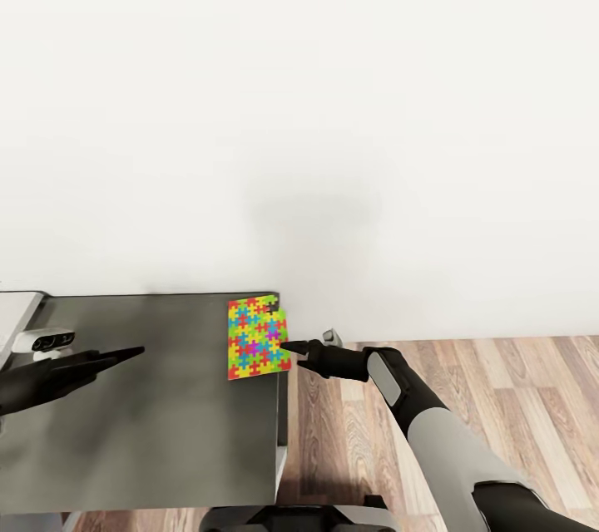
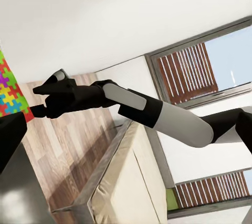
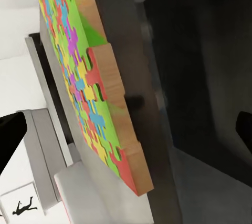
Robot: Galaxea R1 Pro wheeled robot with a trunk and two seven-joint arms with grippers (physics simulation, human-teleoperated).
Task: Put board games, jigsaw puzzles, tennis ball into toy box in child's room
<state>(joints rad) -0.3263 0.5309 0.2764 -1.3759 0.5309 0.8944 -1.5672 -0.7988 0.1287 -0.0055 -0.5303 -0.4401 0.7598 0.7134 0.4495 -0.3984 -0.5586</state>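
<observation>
Where the dark table (image 1: 150,416) meets the wall, your puzzle (image 1: 257,337) lies flat at its far right corner, its right edge overhanging the tabletop. Your right gripper (image 1: 293,347) comes in from the floor side at that edge, with its fingers apart; in the right wrist view the puzzle's (image 3: 89,77) wooden edge sits between the two dark fingertips, not yet pinched. Your left gripper (image 1: 133,353) hovers over the table's left part, fingers wide apart, well apart from the puzzle.
</observation>
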